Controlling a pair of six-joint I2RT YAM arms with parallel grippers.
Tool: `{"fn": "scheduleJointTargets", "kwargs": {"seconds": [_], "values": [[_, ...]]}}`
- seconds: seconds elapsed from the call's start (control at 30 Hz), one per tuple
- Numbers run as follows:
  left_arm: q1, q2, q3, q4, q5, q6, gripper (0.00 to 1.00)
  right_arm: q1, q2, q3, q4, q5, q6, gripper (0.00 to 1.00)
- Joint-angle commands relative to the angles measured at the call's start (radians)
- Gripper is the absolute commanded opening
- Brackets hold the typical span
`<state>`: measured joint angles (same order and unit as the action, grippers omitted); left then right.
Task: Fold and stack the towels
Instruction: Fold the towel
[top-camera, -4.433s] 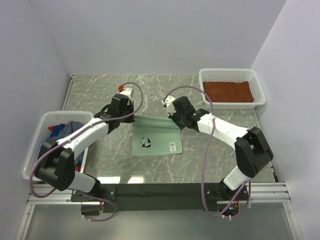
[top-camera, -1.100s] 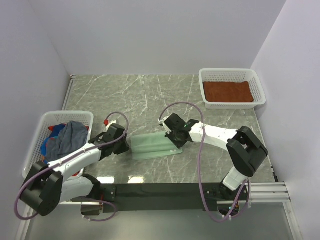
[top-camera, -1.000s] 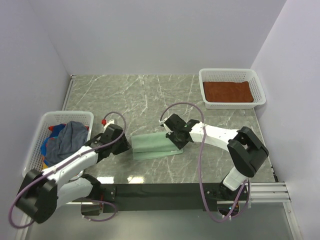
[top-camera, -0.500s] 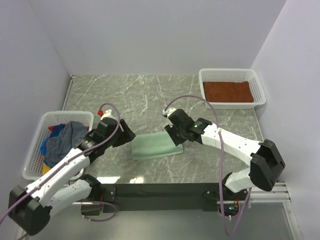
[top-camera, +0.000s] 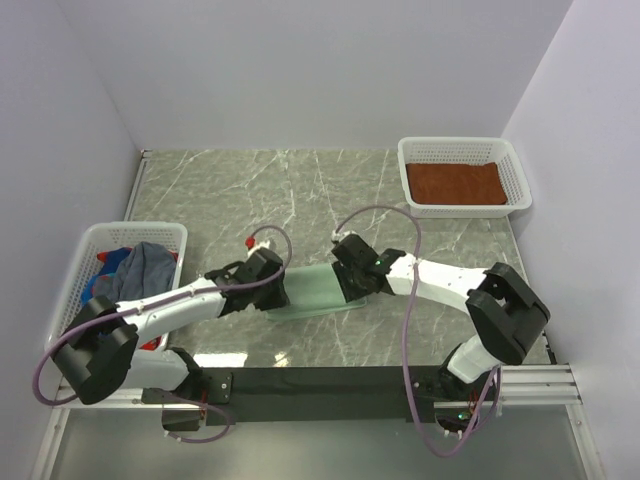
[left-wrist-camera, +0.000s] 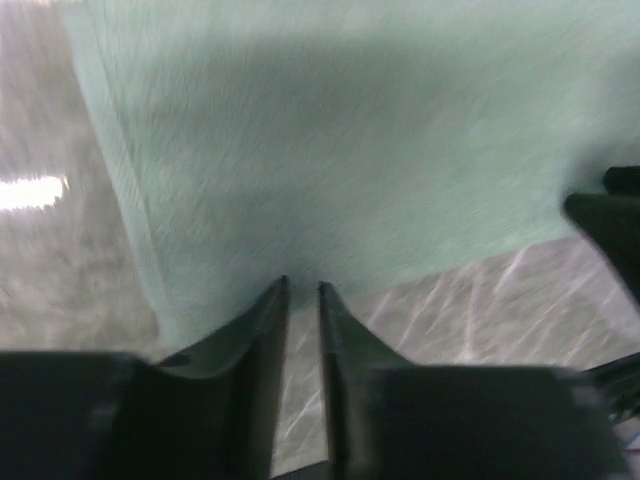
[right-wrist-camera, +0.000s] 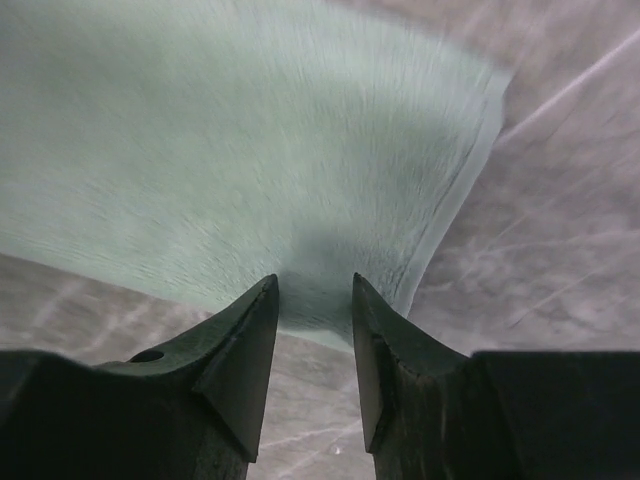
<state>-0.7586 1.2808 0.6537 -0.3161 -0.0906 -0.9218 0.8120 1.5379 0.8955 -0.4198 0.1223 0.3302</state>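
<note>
Two robot arms reach low over a grey marble table (top-camera: 300, 180) walled in white, a white mesh basket (top-camera: 130, 228) of slate-blue and bright towels (top-camera: 140, 268) at left and another basket (top-camera: 455, 143) holding a rust-brown towel (top-camera: 455, 182) at far right. Between them the folded mint-green towel (top-camera: 312, 290) lies flat near the arms' bases. The left end effector (left-wrist-camera: 303, 288), fingers almost together, meets its left edge, and the right end effector (right-wrist-camera: 314, 282), fingers parted, straddles the opposite edge; whether either has the cloth pinched cannot be told.
</note>
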Motion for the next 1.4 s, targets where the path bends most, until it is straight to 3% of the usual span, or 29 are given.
{"fn": "scheduleJointTargets", "kwargs": {"seconds": [0.0, 0.2, 0.5, 0.57, 0.7, 0.8, 0.9, 1.07, 1.2, 1.37], "values": [[-0.030, -0.030, -0.078, 0.035, 0.035, -0.061, 0.21, 0.006, -0.010, -0.079, 0.055, -0.044, 0.059, 0.41], [-0.031, -0.086, -0.187, 0.023, 0.054, -0.091, 0.12, 0.000, -0.027, -0.196, 0.133, -0.107, 0.130, 0.38], [-0.031, -0.156, -0.213, -0.081, -0.040, -0.124, 0.04, -0.013, -0.108, -0.250, 0.111, -0.036, 0.202, 0.38], [-0.030, -0.193, -0.197, -0.100, -0.049, -0.124, 0.08, -0.013, -0.175, -0.259, 0.108, -0.026, 0.207, 0.38], [-0.033, -0.306, -0.123, -0.156, -0.043, -0.114, 0.32, -0.013, -0.306, -0.270, 0.124, -0.023, 0.227, 0.40], [-0.033, -0.348, -0.057, -0.182, -0.034, -0.107, 0.40, -0.013, -0.384, -0.268, 0.145, -0.023, 0.239, 0.42], [-0.033, -0.334, -0.016, -0.155, -0.026, -0.103, 0.42, -0.014, -0.424, -0.265, 0.164, -0.015, 0.256, 0.42], [-0.033, -0.224, -0.015, -0.055, -0.031, -0.100, 0.33, -0.028, -0.409, -0.296, 0.207, -0.015, 0.288, 0.34], [-0.031, -0.086, -0.057, -0.018, -0.079, -0.106, 0.20, -0.080, -0.352, -0.365, 0.278, -0.085, 0.323, 0.31], [-0.015, 0.026, -0.134, 0.014, -0.072, -0.109, 0.15, -0.178, -0.289, -0.454, 0.371, -0.229, 0.365, 0.30]]}}
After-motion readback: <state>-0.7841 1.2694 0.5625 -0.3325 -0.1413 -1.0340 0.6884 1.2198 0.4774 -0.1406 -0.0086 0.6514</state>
